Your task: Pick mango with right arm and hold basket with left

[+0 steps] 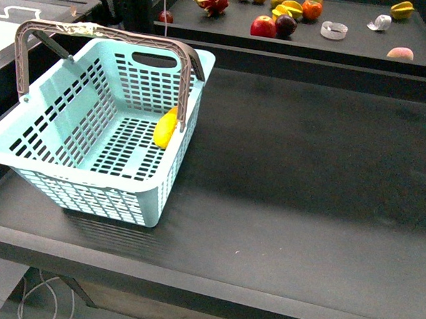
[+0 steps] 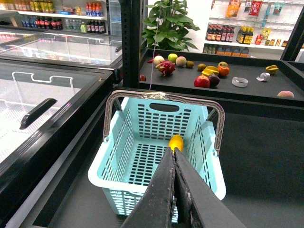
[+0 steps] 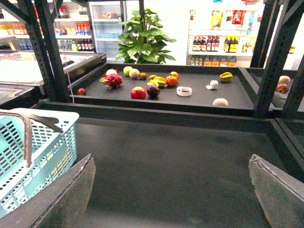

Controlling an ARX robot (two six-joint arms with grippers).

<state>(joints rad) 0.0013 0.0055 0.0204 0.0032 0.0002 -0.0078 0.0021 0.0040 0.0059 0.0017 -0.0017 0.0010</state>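
The mango already lies inside the basket against its right wall, so with the left gripper pinched empty and the right gripper wide, gripping the basket apparently remains.

Basket on the near table, fruit shelf behind it

The basket sits on the left part of the table, its handles raised over it. The mango lies inside the basket, on its floor against the right wall. Behind the basket, past the table's far edge, runs a raised shelf bearing scattered fruit: a dragon fruit at the shelf's left, an apple further right, and a peach furthest right of the basket. To the left of the basket stands a glass-topped freezer.
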